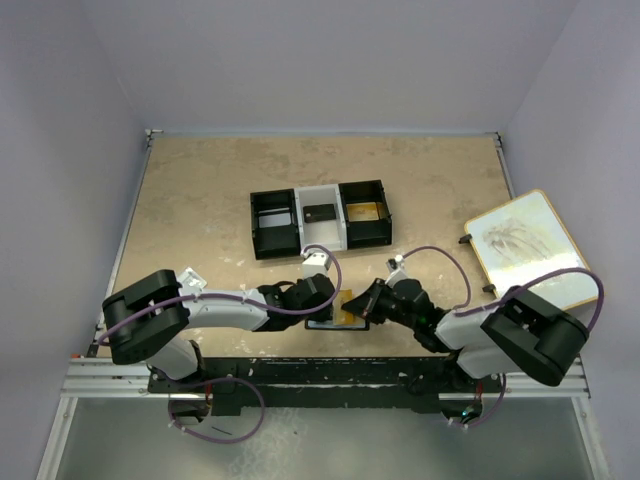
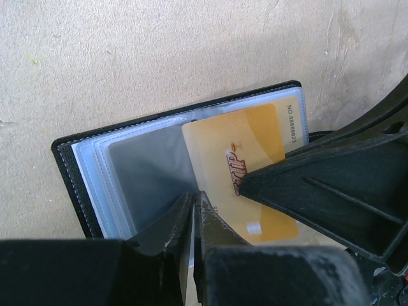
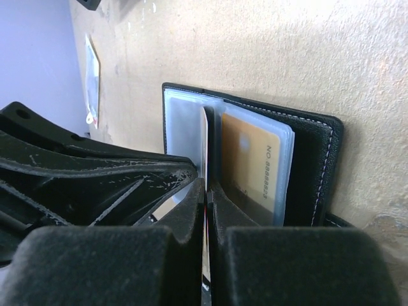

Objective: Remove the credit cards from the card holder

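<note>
Closed tight, the right gripper is clamped on a thin leaf seen edge-on; card or sleeve cannot be told. The left gripper is likewise pinched onto a clear sleeve. The open wallet is laid flat near the arm bases, a gold card within. With a dark card and a second gold card seen in the tray, roughly half is judged done.
</note>
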